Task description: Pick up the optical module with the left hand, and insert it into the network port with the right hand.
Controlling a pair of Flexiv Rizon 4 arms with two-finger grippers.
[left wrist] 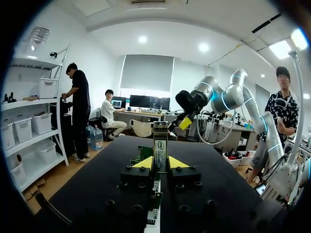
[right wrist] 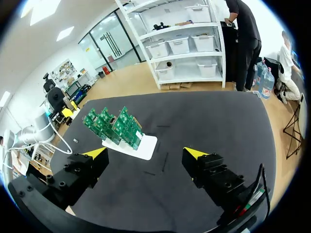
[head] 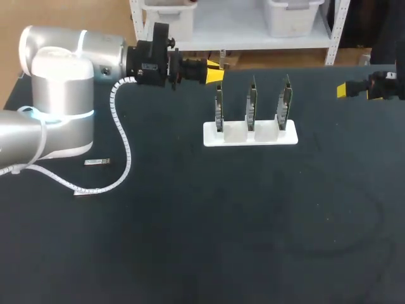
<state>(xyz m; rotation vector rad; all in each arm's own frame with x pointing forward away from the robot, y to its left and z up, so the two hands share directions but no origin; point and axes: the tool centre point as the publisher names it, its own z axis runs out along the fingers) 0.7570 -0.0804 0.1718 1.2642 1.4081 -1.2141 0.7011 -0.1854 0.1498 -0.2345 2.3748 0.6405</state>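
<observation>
Module [left wrist: 159,153] gripped crosswise in left jaws, standing upright; right jaws wide.

a dark worktop [head: 253,221] (faintly marked with curved lines) carries a white stand [head: 250,140] near its far edge.

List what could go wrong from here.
1. The left gripper holds the optical module close to the green boards; swinging it could knock them in their white stand.
2. The right gripper is open and far off; a misaligned handover could drop the optical module.
</observation>
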